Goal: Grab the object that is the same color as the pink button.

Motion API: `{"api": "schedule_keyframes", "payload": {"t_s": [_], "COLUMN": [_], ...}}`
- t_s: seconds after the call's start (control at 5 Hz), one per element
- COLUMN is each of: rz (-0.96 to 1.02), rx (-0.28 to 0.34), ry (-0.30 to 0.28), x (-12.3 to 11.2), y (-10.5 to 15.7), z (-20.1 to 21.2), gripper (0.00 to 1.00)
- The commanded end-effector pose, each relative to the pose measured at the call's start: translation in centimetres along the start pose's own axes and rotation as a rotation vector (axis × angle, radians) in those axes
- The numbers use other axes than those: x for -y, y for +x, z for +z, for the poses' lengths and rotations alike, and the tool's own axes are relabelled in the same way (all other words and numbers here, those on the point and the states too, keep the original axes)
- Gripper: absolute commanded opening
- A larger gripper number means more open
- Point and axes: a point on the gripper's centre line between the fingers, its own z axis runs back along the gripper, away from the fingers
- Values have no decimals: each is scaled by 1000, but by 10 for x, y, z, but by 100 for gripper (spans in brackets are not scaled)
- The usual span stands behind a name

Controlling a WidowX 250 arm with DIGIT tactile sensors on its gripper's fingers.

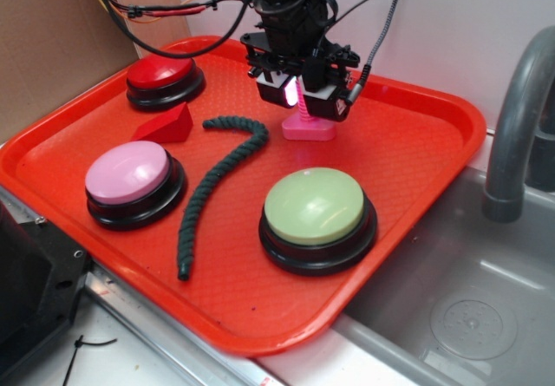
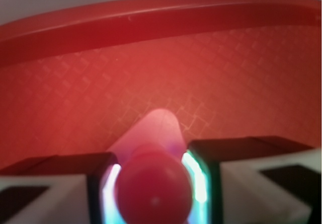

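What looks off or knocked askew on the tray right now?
Nothing stands out. The pink bolt stands upright between the hand's fingers. The three buttons sit flat, and the red wedge and dark rope lie loose on the tray.

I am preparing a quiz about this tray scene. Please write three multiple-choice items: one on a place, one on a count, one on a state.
1. Where does the pink bolt stand on the red tray?
A. Between the pink and green buttons
B. Near the far rim, under the gripper
C. In the sink

2. How many push buttons are on the tray?
A. Two
B. Three
C. Four

3. How does the gripper stand to the bolt?
A. Its fingers are on both sides of the shaft
B. It hovers over the rope
C. It presses the green button

Key: 1 B, the base sits below the gripper at the far side. 2 B, red button, pink button, green button. 3 A, the wrist view shows the shaft between the fingers.
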Motion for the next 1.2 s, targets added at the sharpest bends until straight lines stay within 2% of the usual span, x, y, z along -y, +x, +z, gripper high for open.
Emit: {"api": "schedule_keyframes", "payload": {"t_s": [0.0,0.2,0.4,0.6,0.8,1.0], "rz": [-20,-102,-116,-123,-104,-104], "rx": [-107,-170,-124,-68,-4,25], "ry": [-5,-54,-35,-74,-69,-74], "x": [-16,-30,-40,-50,-60,-59], "y": [12,6,-10,-25,-40,-45], "z": [50,89,135,176,203,205], "gripper": [0,0,0,0,0,0]}}
